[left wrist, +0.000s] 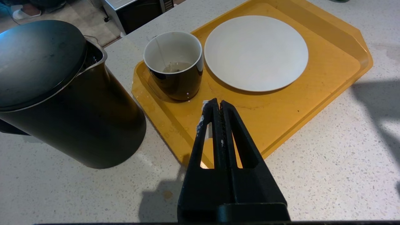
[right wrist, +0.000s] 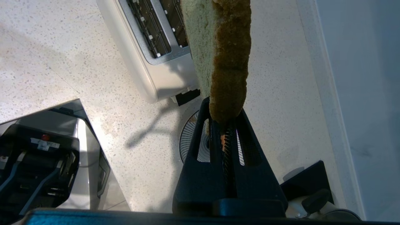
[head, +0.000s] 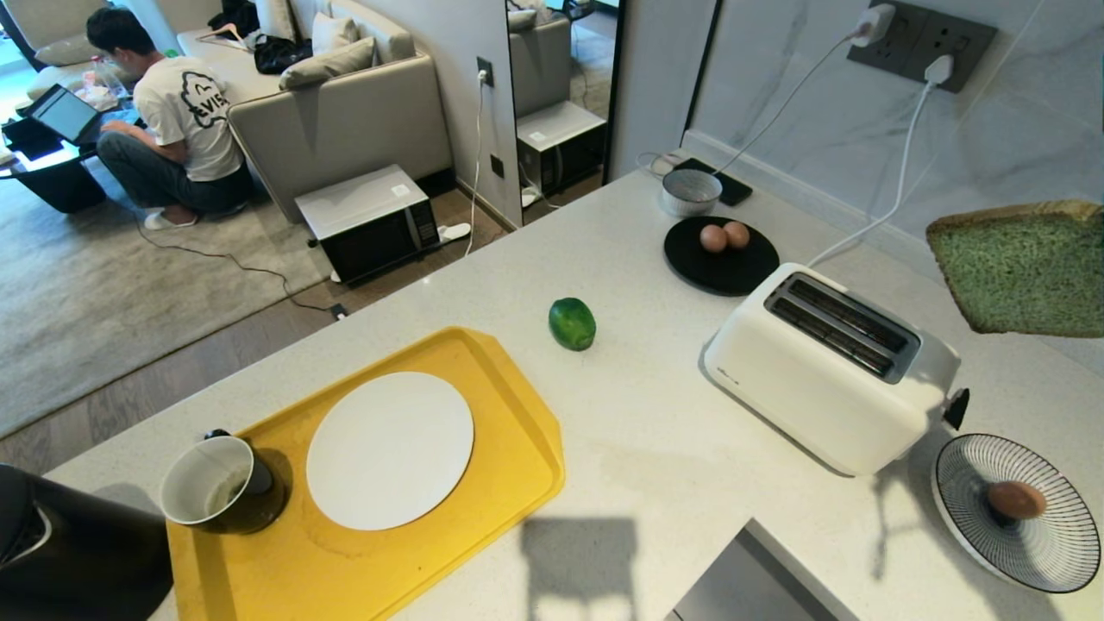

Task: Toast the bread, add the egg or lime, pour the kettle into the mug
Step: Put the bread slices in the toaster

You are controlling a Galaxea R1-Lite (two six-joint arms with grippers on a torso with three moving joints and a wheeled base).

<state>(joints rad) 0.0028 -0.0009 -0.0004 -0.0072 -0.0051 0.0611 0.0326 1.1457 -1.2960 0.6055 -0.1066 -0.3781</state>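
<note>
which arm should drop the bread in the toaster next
Right: its gripper already pinches the green-crumbed bread slice above the white toaster. The left gripper sits empty by the black kettle.

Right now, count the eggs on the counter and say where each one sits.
3. Two eggs lie side by side on the black plate behind the toaster; one egg sits on the striped plate beside it. None looks hidden.
</note>
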